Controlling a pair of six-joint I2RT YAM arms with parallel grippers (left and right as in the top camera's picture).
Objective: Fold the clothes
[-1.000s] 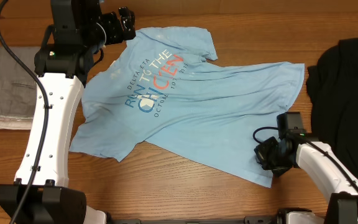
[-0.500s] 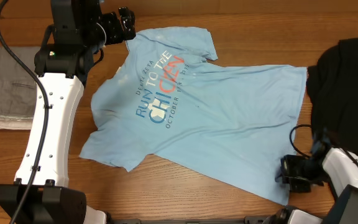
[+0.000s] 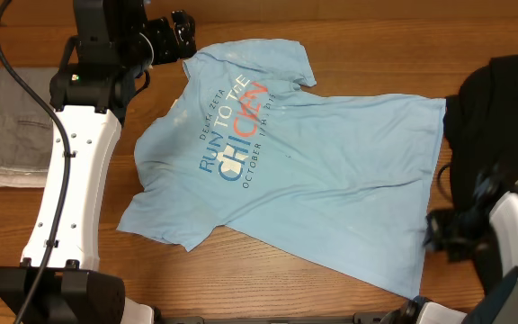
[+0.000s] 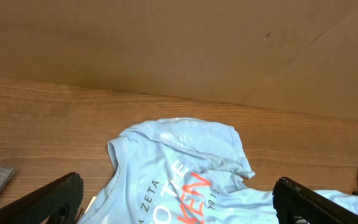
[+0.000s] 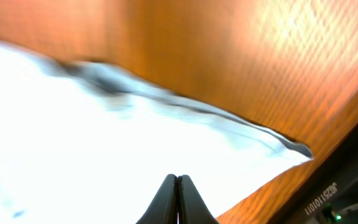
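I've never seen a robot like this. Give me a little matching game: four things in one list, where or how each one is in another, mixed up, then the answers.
Things:
1. light blue T-shirt
2. grey garment
3. black garment
4. left gripper

Place or state:
a. jaws wide open
b. folded, on the far left
c. spread out in the middle, lettering facing up
d. heaped on the far right

Pairs: 1-c, 2-b, 3-d, 4-a
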